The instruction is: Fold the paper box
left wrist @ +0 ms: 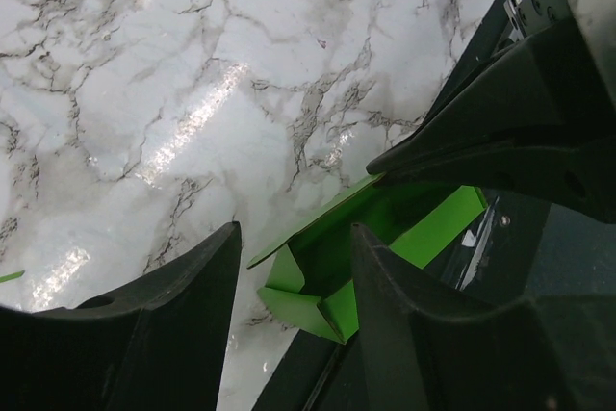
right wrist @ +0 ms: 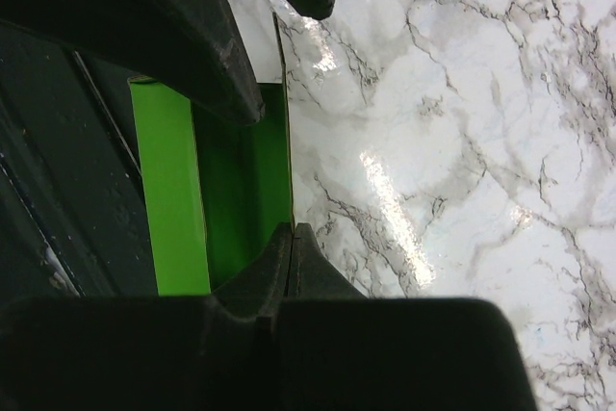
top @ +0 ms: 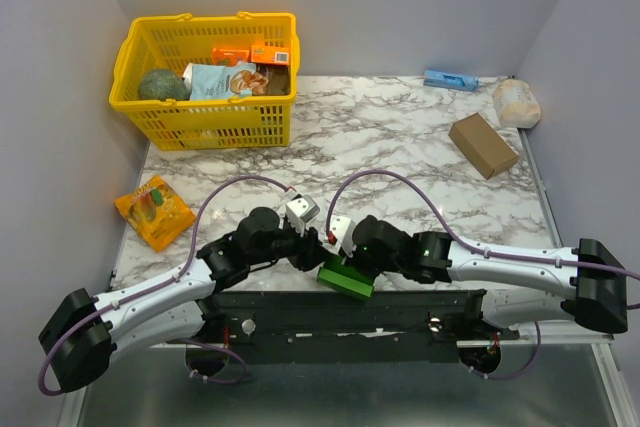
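Observation:
The bright green paper box (top: 345,278) lies at the table's near edge, partly over the black base rail, between the two grippers. My right gripper (right wrist: 292,230) is shut on the box's upright thin side wall (right wrist: 241,180); in the top view the right gripper (top: 345,255) sits just above the box. My left gripper (left wrist: 295,233) is open. Its fingers straddle a corner of the box (left wrist: 322,267) where small creased flaps stick out, one finger over the box and one over the marble. In the top view the left gripper (top: 312,247) is just left of the box.
A yellow basket (top: 132,97) with groceries stands at the far left. An orange packet (top: 153,210) lies at the left edge. A brown cardboard box (top: 483,144), a white bag (top: 516,102) and a blue item (top: 450,79) are at the far right. The black rail (top: 400,309) runs along the near edge.

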`<state>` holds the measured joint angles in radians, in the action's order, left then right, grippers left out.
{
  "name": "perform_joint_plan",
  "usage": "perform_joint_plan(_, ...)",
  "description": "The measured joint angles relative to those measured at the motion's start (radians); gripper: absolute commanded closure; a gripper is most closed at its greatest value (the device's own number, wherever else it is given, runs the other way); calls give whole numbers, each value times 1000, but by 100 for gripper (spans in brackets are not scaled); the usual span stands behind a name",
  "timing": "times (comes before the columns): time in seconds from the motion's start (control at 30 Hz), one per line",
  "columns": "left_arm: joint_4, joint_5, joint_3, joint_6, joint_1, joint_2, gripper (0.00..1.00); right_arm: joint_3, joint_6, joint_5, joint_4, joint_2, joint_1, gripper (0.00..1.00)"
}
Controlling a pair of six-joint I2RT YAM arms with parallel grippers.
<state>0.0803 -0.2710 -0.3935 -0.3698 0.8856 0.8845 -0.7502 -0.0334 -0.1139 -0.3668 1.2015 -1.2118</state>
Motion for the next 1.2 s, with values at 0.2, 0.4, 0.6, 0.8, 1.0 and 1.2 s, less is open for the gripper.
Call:
perform_joint_plan(0.2, 0, 1, 0, 6, 12, 6, 50, 0, -2, 0, 0, 0, 0, 100)
perform_joint_plan(0.4, -10, 1, -3, 7, 25, 35, 54, 5, -2, 0, -1, 0, 0, 100)
perform_joint_plan(0.6, -17, 16, -4, 7, 39, 30, 62, 5, -3, 0, -1, -2, 0, 100)
perform_joint_plan(0.8, -24, 27, -5, 7, 44, 31, 76, 5, -3, 0, -1, -2, 0, 99)
perform_joint_plan(1.0, -48, 39, -32, 18, 52, 77, 86, 6, -4, 0, -10, -2, 0, 100)
perform_joint_plan(1.2, -61, 65, -43, 26, 70, 90, 89, 5, -4, 1, -21, -2, 0, 89)
